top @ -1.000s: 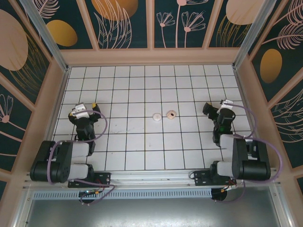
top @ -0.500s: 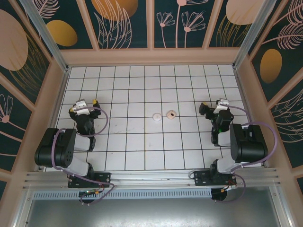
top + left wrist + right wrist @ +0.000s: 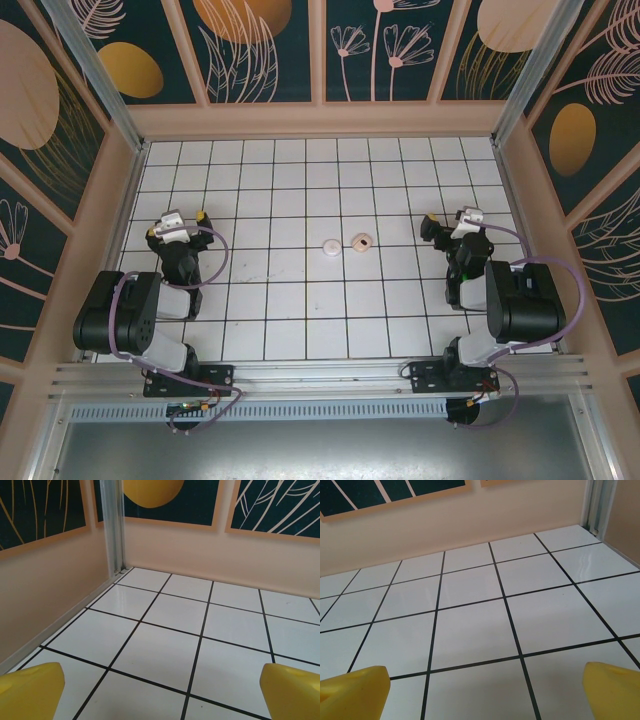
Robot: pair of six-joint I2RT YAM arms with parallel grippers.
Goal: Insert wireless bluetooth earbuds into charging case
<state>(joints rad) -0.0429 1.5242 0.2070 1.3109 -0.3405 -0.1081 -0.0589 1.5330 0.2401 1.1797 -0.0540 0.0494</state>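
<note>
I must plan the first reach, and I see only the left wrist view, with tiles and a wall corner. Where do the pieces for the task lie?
Observer: From the top camera, two small round pieces lie near the centre of the table: a whitish piece and a pinkish piece, side by side, not touching.
Operator: Is the right gripper close to them?
Observer: No. The right gripper is open and far to their right.
Operator: Which piece lies further left?
Observer: The whitish piece.

Glossy white tiled table [image 3: 470,625]
</note>
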